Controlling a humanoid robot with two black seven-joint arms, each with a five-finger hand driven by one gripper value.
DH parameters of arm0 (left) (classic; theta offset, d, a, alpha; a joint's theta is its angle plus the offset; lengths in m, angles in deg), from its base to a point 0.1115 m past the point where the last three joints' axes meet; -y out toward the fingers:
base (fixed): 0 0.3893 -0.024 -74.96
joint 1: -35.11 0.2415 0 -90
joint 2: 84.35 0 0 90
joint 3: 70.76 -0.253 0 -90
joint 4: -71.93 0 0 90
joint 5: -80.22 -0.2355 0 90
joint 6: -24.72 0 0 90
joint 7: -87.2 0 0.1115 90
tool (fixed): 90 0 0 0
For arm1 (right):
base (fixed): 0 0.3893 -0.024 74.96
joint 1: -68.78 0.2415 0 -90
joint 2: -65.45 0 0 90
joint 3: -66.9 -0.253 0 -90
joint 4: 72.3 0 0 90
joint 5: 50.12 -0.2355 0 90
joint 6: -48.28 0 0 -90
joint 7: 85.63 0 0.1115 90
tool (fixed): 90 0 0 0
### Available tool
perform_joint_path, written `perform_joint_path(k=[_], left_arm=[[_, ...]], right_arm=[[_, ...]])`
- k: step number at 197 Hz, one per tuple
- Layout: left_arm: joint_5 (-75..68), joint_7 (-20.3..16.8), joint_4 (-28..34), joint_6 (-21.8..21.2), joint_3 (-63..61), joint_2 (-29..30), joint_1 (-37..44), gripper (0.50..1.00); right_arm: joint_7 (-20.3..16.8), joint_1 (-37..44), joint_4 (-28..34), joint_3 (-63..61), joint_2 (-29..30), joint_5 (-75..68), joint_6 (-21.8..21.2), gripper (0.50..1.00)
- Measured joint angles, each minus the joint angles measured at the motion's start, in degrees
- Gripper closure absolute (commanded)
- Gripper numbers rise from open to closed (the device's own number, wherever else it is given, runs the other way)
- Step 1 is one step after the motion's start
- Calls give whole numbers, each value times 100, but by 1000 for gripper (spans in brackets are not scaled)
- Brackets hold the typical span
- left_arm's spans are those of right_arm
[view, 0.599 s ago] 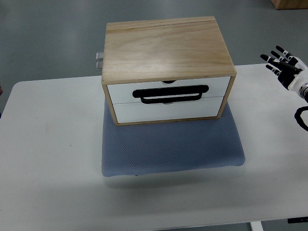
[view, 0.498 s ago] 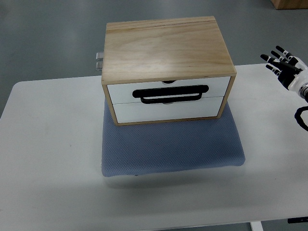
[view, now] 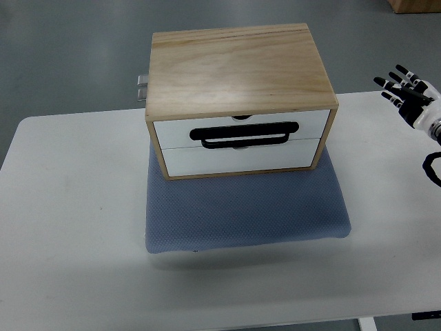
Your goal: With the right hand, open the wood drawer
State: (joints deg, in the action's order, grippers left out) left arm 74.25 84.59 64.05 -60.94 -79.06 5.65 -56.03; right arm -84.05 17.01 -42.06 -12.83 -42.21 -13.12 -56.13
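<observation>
A wooden drawer box (view: 238,69) stands on a blue-grey mat (view: 244,210) in the middle of the white table. Its front holds two white drawers, both closed, with a black handle (view: 244,134) across the upper one. My right hand (view: 405,91) hovers at the far right edge, well to the right of the box and farther back than its front. Its fingers are spread and hold nothing. The left arm does not show.
The white table (view: 69,227) spreads around the mat on all sides. A small metal fitting (view: 142,86) juts out from behind the box's left side. A corner of a cardboard box (view: 413,5) sits on the floor at top right.
</observation>
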Motion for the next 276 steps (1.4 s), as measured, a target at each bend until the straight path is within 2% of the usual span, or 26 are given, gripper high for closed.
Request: perform_joint_path(k=[276], left_arm=[[1, -2, -3, -12, 4, 0, 0, 500]], right_arm=[[0, 54, 197, -3, -147, 0, -9, 546]])
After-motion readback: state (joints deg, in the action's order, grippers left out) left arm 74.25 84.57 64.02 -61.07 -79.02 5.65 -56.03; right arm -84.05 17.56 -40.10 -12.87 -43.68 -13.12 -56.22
